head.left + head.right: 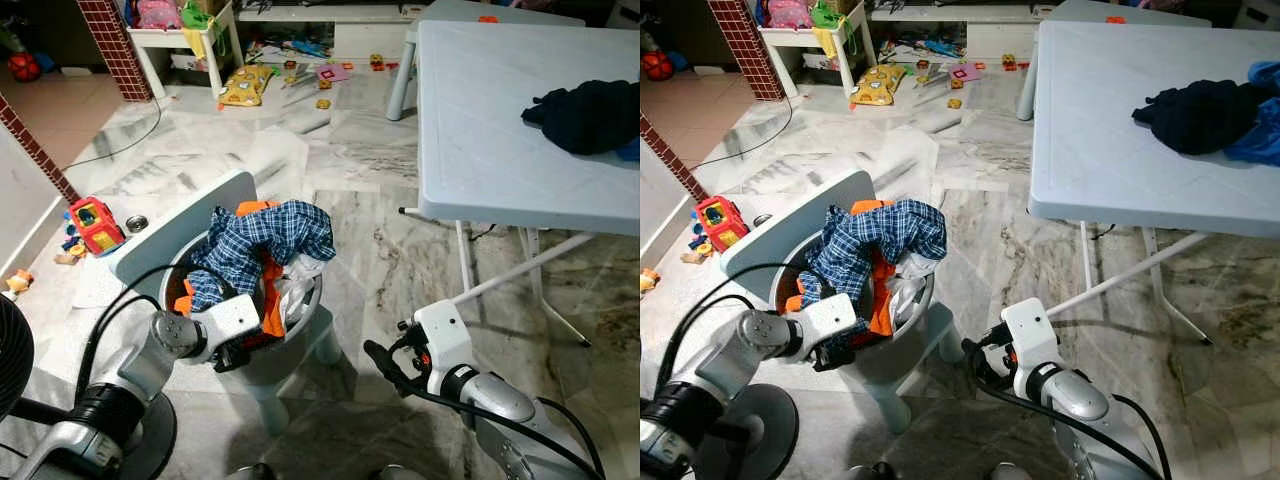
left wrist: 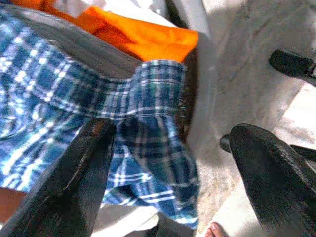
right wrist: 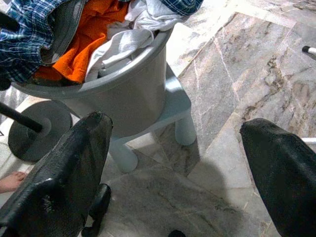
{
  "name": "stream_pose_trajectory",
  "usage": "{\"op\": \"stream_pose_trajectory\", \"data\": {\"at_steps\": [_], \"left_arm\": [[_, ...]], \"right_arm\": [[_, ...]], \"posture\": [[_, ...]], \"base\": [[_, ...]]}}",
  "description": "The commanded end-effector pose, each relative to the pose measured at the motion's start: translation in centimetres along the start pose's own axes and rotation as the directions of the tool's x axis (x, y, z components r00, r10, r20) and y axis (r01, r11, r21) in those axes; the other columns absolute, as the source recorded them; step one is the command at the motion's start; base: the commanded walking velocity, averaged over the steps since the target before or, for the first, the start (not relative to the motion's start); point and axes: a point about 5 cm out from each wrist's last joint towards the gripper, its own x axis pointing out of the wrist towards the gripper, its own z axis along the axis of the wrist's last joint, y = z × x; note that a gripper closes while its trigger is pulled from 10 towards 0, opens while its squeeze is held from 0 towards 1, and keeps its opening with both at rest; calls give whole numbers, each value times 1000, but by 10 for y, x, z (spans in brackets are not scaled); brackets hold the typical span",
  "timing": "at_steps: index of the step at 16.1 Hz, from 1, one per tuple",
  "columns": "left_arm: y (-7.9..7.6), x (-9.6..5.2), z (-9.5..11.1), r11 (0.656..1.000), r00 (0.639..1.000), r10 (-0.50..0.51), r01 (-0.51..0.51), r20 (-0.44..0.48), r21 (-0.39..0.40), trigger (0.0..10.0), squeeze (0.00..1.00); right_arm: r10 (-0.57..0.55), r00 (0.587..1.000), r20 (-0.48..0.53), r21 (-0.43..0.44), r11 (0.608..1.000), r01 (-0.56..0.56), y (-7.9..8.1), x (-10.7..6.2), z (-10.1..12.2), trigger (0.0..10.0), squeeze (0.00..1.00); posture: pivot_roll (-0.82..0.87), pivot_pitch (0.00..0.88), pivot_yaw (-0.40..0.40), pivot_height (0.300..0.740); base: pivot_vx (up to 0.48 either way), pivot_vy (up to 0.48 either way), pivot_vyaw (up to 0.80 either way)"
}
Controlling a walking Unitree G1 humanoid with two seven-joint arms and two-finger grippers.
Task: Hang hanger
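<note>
**Reaching into the laundry, no hanger in hand yet**

Our left gripper (image 2: 168,163) sits at the near rim of the grey laundry basket (image 1: 290,350), fingers spread wide, with a fold of the blue plaid shirt (image 1: 262,238) lying between them but not pinched. Our right gripper (image 1: 385,362) hovers low over the marble floor (image 1: 380,250) just beside the basket, its fingers also wide apart and holding nothing.

We judge the task to be at its very start. We cannot make out a hanger anywhere in these views, nor any rail to hang it on, so the thing we need is either buried or out of sight. Finding it, gripping it and carrying it to a rail all remain to be done.

The basket stands on a small pale stool (image 3: 173,106) and is heaped full: the plaid shirt drapes over the top and down the near side, an orange garment (image 3: 91,29) lies under it, and white cloth (image 3: 121,47) bunches against the right rim. On the white folding table (image 1: 480,120) lies a dark garment (image 1: 585,115), well apart from us
</note>
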Motion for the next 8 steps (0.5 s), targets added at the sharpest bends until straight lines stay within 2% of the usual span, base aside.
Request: {"op": "stream_pose_trajectory", "data": {"at_steps": [1,4,8], "left_arm": [[3,0,0,1000,1000,-4,4,-4,11,510,0],[6,3,2,999,1000,-6,5,11,35,0,0],[8,7,1,998,1000,-10,10,6,54,0,0]], "right_arm": [[-2,1000,0,6,1000,2,0,-1,-2,10000,0],[-4,1000,-1,8,1000,4,1,-1,-2,10000,0],[-9,1000,-4,11,1000,9,1,-3,-4,10000,0]], "posture": [[-219,123,61,740],[-221,126,63,740],[-226,131,65,740]], "base": [[0,0,0],[0,0,0],[0,0,0]]}}
